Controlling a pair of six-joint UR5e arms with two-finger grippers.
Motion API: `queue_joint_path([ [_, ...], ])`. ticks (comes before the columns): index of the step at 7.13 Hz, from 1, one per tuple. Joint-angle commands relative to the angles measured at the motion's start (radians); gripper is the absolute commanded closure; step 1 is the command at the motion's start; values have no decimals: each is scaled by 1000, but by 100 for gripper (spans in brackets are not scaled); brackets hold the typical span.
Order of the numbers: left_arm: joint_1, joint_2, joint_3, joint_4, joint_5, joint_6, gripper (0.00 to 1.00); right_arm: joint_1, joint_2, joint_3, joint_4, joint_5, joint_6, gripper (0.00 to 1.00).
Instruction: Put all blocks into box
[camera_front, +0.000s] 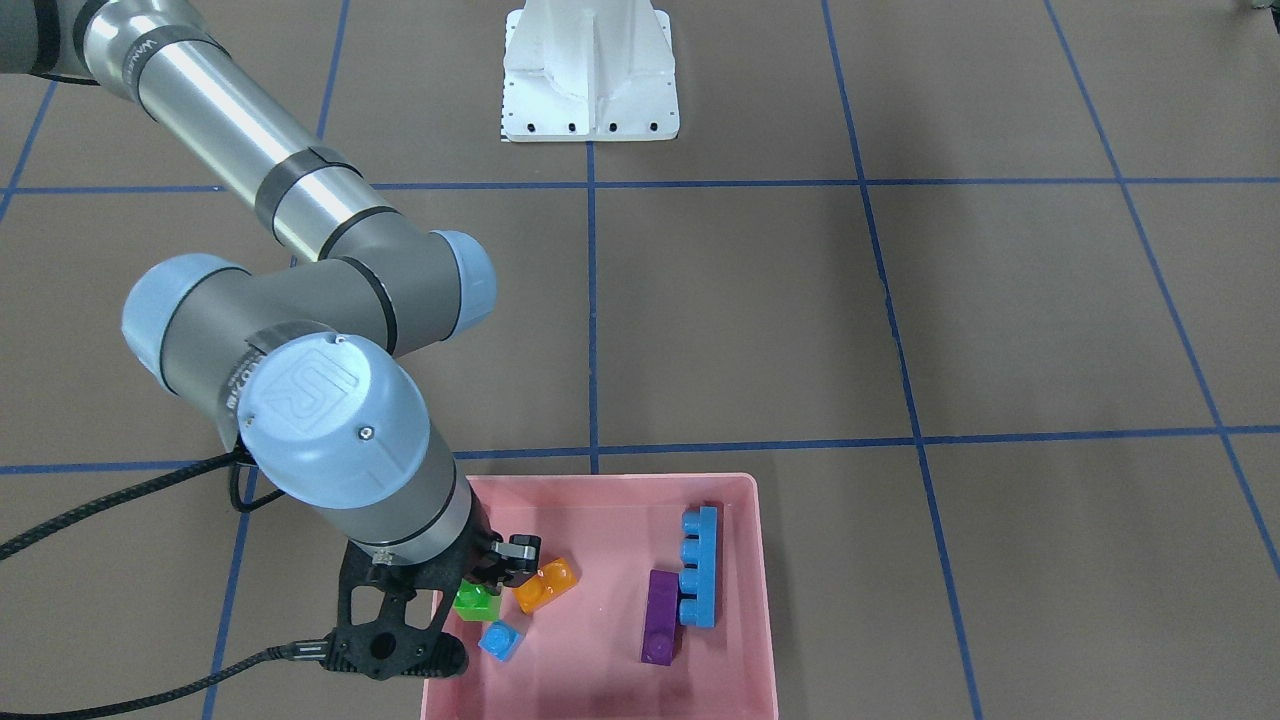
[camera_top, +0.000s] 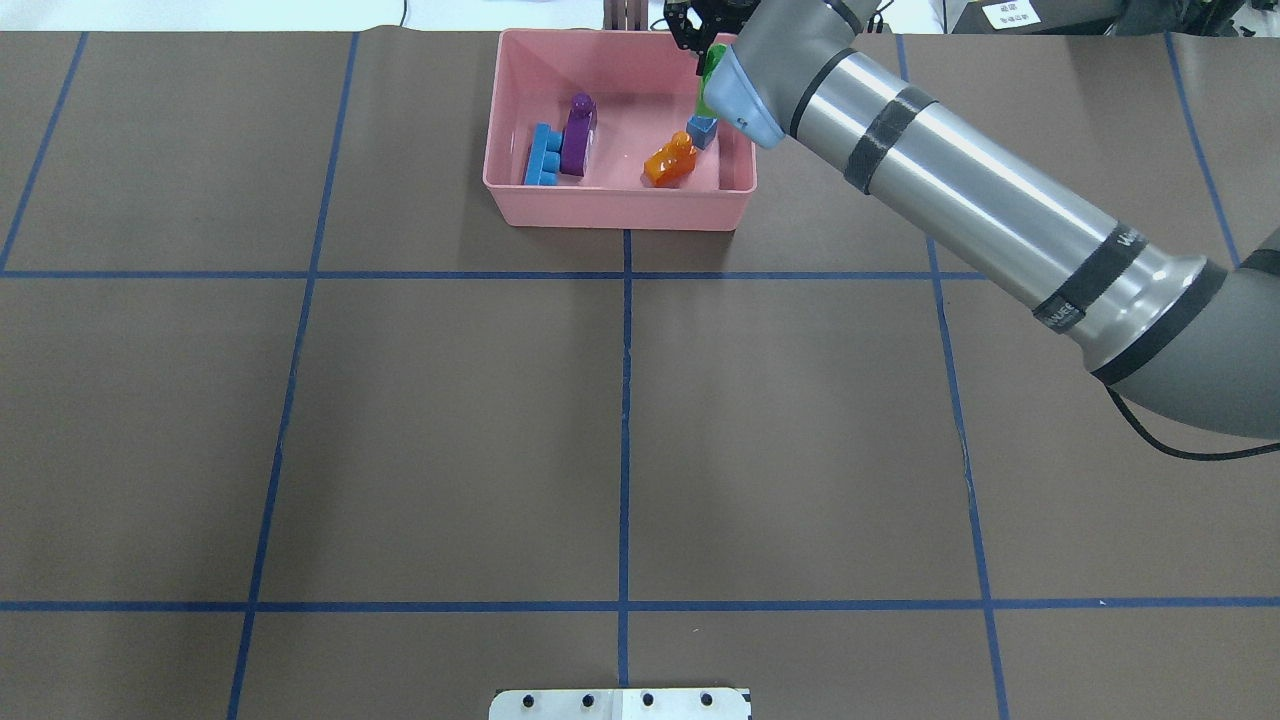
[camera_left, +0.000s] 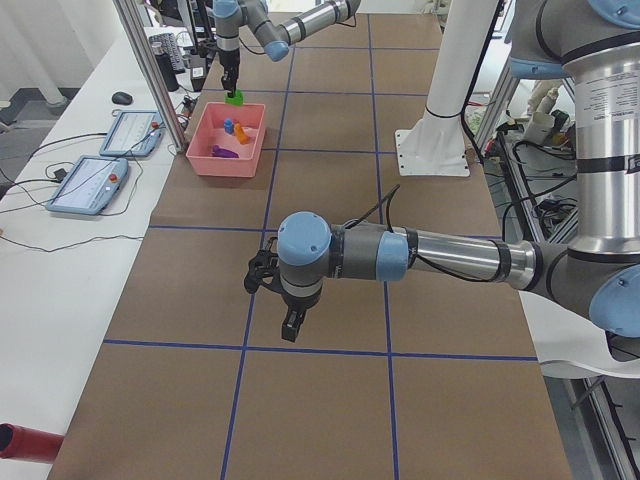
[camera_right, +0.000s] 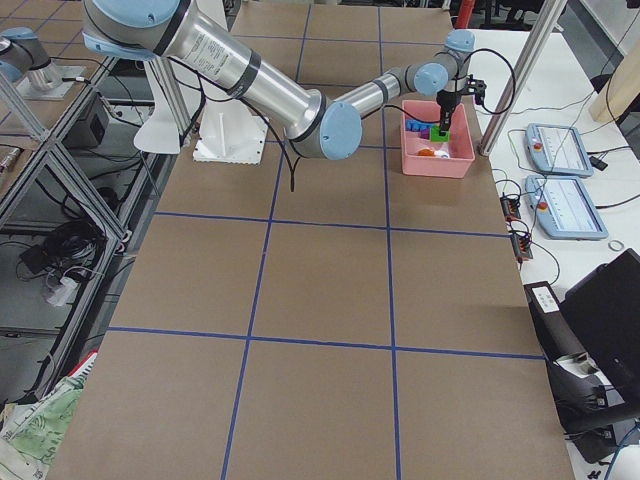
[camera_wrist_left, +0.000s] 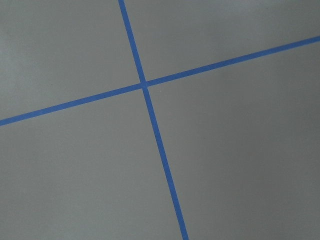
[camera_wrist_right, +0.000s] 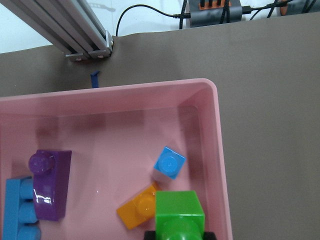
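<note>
The pink box (camera_front: 610, 482) stands at the table's far edge and also shows in the overhead view (camera_top: 620, 210). In it lie the orange brick (camera_front: 546, 584), the tiny blue cube (camera_front: 501, 640), the long blue brick (camera_front: 700, 566) and the purple sloped brick (camera_front: 660, 617). My right gripper (camera_front: 495, 580) is shut on the green brick (camera_wrist_right: 179, 215) and holds it above the box's corner, near the orange brick (camera_wrist_right: 140, 210) and blue cube (camera_wrist_right: 169, 164). My left gripper (camera_left: 290, 325) hangs over bare table far from the box; it is wide open.
The white metal base (camera_front: 590, 75) stands at the robot's side of the table. An aluminium post (camera_wrist_right: 75, 30) and cables lie just beyond the box. Blue tape lines cross the brown table (camera_wrist_left: 145, 85).
</note>
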Motion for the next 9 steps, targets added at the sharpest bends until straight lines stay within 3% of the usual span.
queue_joint_path([
  [1, 0, -1, 3, 0, 0, 0, 0, -48, 59, -95, 43, -80, 8, 100],
  [5, 0, -1, 3, 0, 0, 0, 0, -120, 82, -126, 154, -160, 136, 100],
  [6, 0, -1, 3, 0, 0, 0, 0, -129, 83, -126, 154, -162, 136, 10],
  [7, 0, -1, 3, 0, 0, 0, 0, -131, 92, -126, 149, -159, 143, 1],
  [9, 0, -1, 4, -2, 0, 0, 0, -127, 89, -126, 143, -148, 140, 1],
])
